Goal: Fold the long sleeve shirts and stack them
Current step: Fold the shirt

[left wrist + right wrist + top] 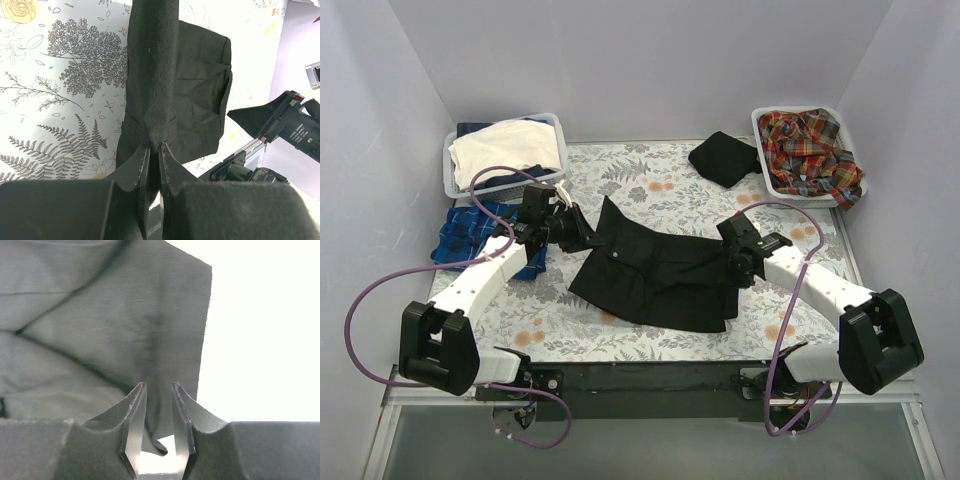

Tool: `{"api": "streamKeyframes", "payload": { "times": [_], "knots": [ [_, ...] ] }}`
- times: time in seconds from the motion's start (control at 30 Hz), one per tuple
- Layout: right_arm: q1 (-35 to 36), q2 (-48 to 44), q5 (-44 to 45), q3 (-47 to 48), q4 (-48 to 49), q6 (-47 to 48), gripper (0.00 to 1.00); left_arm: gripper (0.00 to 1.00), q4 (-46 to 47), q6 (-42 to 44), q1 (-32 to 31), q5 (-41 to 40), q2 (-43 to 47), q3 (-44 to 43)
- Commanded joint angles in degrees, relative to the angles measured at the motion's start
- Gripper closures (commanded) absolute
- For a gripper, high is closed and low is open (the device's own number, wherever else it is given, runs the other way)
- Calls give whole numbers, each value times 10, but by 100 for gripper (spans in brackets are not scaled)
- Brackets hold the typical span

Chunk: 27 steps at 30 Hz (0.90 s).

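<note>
Black shirt (655, 275) lies mid-way across the table (650, 180), held only at its left end. Left gripper (154, 149) is clamped on a bunched fold. Right gripper (159, 392) is still closing at a thin edge. Risk: that shallow edge slips out under tension and the fold collapses.

Overhead wide; both wrists close on black shirt (650, 270).

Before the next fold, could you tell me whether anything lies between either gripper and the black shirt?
Nothing visible does: the left gripper pinches the black shirt directly, and the right gripper is still open.
</note>
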<state>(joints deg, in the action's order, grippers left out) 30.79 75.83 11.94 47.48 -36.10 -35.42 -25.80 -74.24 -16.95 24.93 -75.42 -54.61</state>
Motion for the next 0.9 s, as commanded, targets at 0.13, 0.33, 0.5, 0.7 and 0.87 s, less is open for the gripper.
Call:
{"api": "streamKeyframes", "payload": {
  "times": [0.13, 0.33, 0.5, 0.7, 0.87],
  "knots": [
    [-30, 15, 21, -17, 1, -6, 65, 100, -12, 9, 0, 3, 37, -16],
    [-32, 70, -36, -36, 33, 5, 69, 100, -18, 10, 1, -6, 42, -24],
    [-30, 99, -110, -37, 73, 9, 75, 100, -27, 12, 0, -8, 39, -41],
    [-18, 110, -139, 0, 77, 7, 75, 100, -28, -6, -25, -19, 33, -63],
    [-9, 115, -151, 20, 78, 6, 76, 100, -19, -41, -83, -44, 28, -77]
  ]
}}
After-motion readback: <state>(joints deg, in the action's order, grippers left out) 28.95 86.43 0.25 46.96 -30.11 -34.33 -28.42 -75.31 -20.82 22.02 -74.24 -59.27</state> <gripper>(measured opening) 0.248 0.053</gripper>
